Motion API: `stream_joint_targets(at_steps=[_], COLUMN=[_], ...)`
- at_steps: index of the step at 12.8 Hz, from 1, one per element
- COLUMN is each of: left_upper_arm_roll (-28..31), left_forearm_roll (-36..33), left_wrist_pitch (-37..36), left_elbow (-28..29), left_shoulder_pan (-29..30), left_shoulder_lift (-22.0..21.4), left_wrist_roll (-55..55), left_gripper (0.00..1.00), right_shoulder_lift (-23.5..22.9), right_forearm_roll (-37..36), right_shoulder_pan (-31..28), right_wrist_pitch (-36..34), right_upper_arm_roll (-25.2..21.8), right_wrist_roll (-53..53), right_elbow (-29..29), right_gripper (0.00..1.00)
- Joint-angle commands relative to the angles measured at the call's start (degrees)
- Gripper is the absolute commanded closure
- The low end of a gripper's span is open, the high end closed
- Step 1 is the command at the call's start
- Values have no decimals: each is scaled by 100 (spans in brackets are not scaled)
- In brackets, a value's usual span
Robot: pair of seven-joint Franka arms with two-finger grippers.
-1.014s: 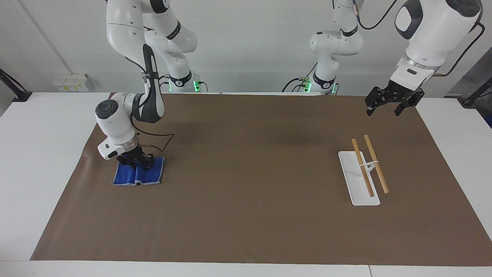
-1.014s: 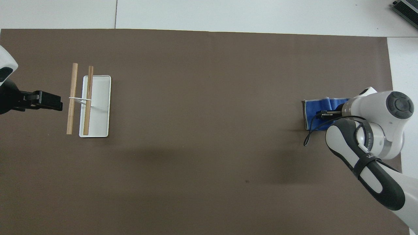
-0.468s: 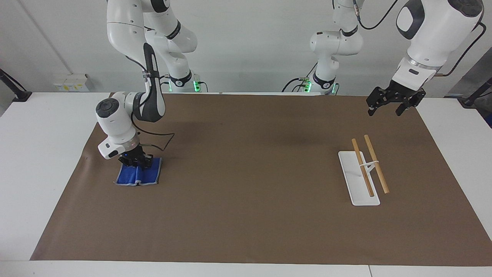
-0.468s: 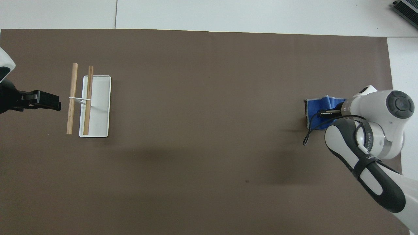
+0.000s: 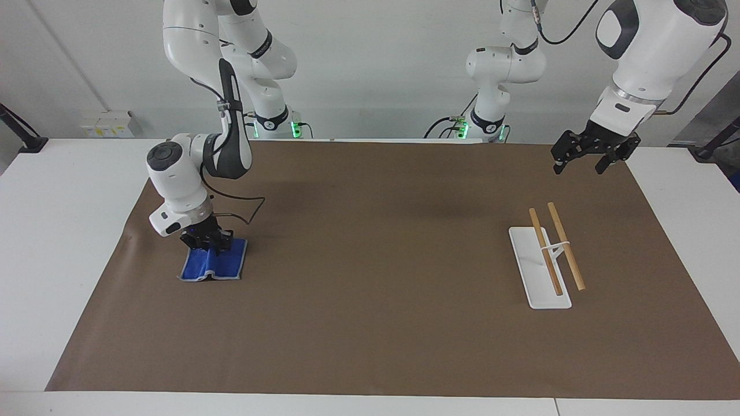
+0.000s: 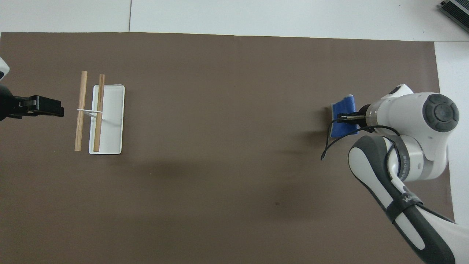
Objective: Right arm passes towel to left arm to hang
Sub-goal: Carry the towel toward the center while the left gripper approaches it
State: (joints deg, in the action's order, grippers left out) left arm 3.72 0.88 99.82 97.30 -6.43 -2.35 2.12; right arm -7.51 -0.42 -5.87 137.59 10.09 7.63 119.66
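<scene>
Right gripper (image 5: pixel 206 241), left of frame in the facing view, is clamped on the towel (image 5: pixel 213 266), whose lower edge hangs just above the mat (image 5: pixel 370 323). Left gripper (image 5: pixel 584 164), upper right, hangs with fingers spread, holding nothing, above the rack (image 5: pixel 546 260).

A white flat-based rack (image 5: pixel 537 271) with two wooden rods (image 5: pixel 566 247) stands on brown paper (image 5: pixel 376 260) covering the white table (image 5: pixel 58 231).

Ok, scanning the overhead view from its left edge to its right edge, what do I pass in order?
Left hand, open, waiting in the air → two wooden rails of the rack → its white base → bare brown mat → blue towel, pinched by the shut right hand.
</scene>
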Motion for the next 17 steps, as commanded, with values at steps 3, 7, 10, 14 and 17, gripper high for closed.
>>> stream_joint_targets(at_steps=[3, 7, 10, 14, 17], left_upper_arm_roll=[-21, -91, -91, -91, -100], left_forearm_roll=[392, 1123, 1764, 2301, 2889], left_wrist_pitch=[292, 776, 1371, 3101, 3956], left_elbow=[499, 817, 1009, 1852, 2109], left_shoulder_pan=[89, -313, -780, -1728, -2142], left_shoulder_lift=[-283, -398, -433, -477, -162], left_wrist_roll=[217, 1735, 2764, 4030, 4594], left_gripper=[0, 0, 0, 0, 0], right_shoulder_lift=[276, 697, 892, 953, 953], right_forearm_roll=[1375, 2491, 3301, 4355, 4480], right_shoulder_pan=[-45, 68, 95, 95, 95], right_wrist_pitch=[-548, -741, -856, -743, -751], right_upper_arm_roll=[721, 836, 1003, 1372, 1600], right_wrist_roll=[827, 863, 854, 854, 976], right_elbow=[-514, -541, -541, -602, -637], right_gripper=[100, 100, 100, 100, 100])
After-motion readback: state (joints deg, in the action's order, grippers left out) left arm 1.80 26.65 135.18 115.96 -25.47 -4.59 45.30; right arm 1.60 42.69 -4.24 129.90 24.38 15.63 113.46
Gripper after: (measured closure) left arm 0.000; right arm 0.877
